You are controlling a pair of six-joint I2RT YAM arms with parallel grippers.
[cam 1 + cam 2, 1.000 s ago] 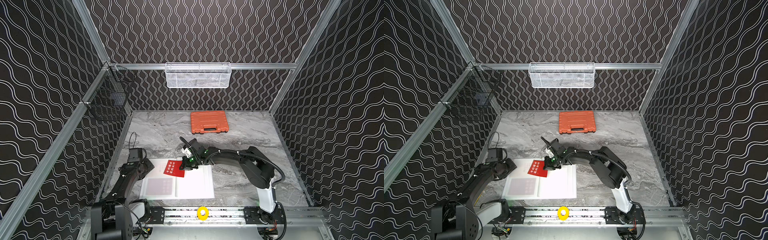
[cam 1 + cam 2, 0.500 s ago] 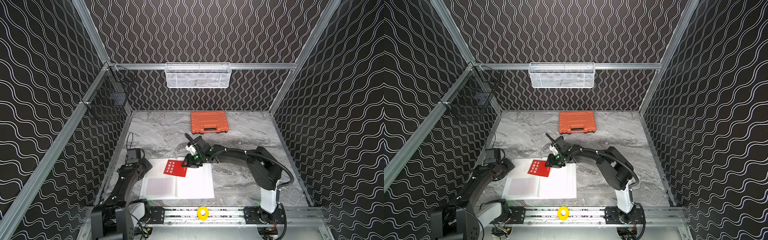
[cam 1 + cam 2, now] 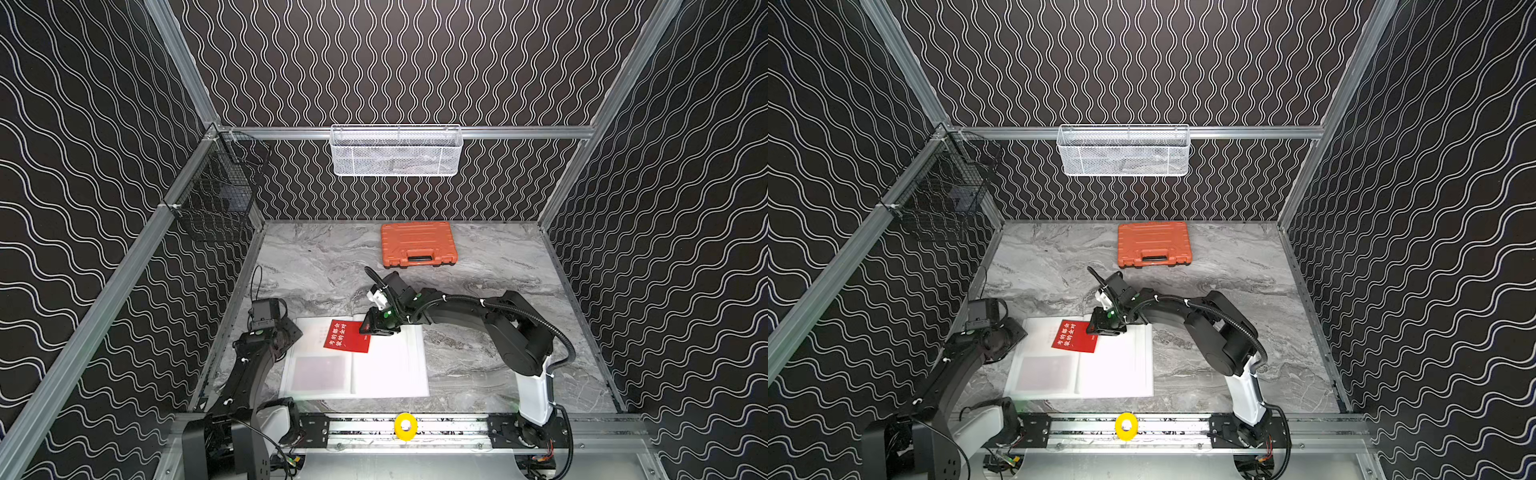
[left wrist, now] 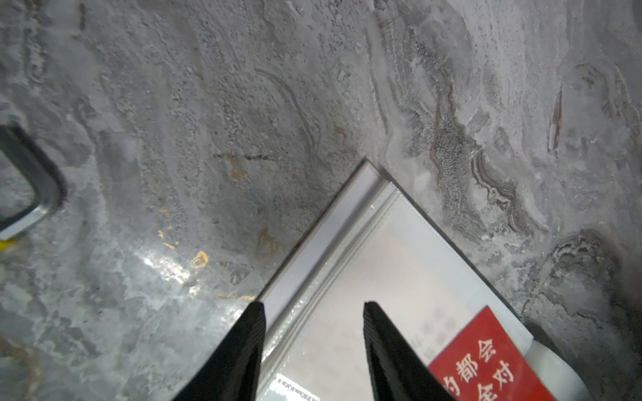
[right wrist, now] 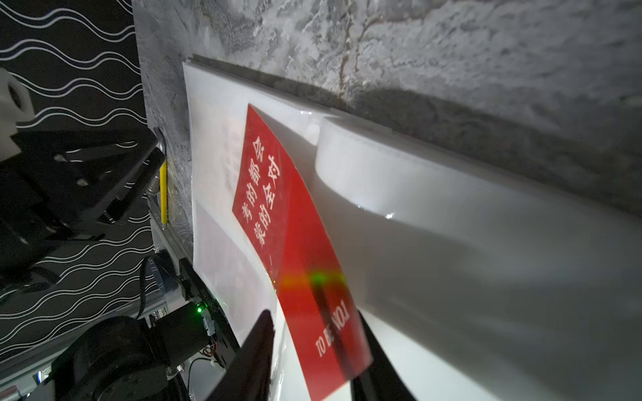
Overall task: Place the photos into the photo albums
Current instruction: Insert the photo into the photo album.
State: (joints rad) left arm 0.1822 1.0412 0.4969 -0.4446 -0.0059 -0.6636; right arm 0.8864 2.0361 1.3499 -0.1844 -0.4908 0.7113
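the red photo (image 3: 347,336) is lying on the open album (image 3: 390,374) by its far edge, long axis running leftward from the right claw (image 3: 368,329), whose parted jaws are straddling its end unpinched; the left claw (image 4: 312,305) is hovering open, farther off.

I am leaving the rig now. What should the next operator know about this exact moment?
Left gripper: open and empty, with its fingers over a far corner of the photo album.
Right gripper: open, with its fingers on both sides of the red photo's end, not clamping it.
Red photo: lies slanted on the open album, across the middle fold. I cannot tell whether its far end is inside a pocket.
Done: the album is open.
Left: slide this photo fully into a pocket. One other photo shows faintly in the album's near left pocket.
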